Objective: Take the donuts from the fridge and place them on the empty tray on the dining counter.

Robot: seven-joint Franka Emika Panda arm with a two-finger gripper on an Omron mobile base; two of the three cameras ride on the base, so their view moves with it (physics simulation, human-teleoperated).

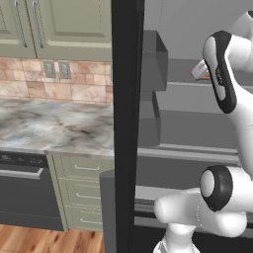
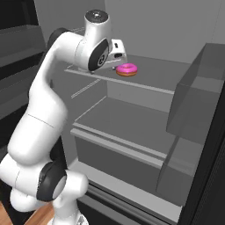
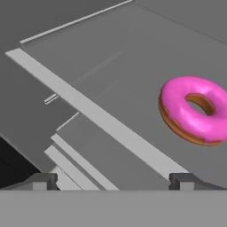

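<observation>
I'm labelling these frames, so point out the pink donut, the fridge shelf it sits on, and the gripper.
pink donut (image 3: 195, 108), hand view, frosting on its ring
fridge shelf (image 2: 151, 70), right base view, bare top
gripper (image 2: 117, 53), right base view, between fingertips

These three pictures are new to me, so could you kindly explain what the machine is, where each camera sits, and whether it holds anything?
It is a white robot arm reaching into an open fridge. Two pictures come from cameras behind the arm, on its left and right; the third looks along the hand itself. A pink donut lies flat on an upper grey shelf. The gripper sits just beside the donut, its jaws wide open and holding nothing. In the left picture you also see a marble counter and green cabinets.
</observation>
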